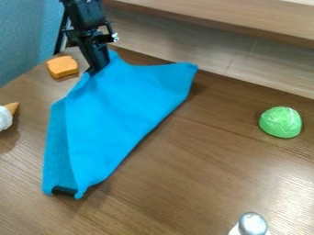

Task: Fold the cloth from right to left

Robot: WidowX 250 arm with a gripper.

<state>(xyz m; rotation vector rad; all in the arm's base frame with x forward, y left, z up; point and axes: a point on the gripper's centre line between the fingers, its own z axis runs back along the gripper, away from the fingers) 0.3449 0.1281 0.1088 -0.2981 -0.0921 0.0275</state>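
Observation:
The gripper [94,71] hangs down from the top left, at the upper left edge of the blue cloth [126,112]. Its fingers look shut on the cloth there, with fabric bunched up against them. The cloth lies at a slant across the left and middle of the table, one corner pointing to the upper right and a narrow end at the lower left. Along its left side a darker blue strip [57,149] shows a folded layer, and the lower left end lifts slightly in a small open curl.
An orange block [62,66] sits left of the gripper. A toy ice cream cone [6,117] is at the left edge, a green toy cabbage [281,122] at the right, and a silver-topped object [253,224] at the bottom right. A wooden ledge [227,18] runs along the back.

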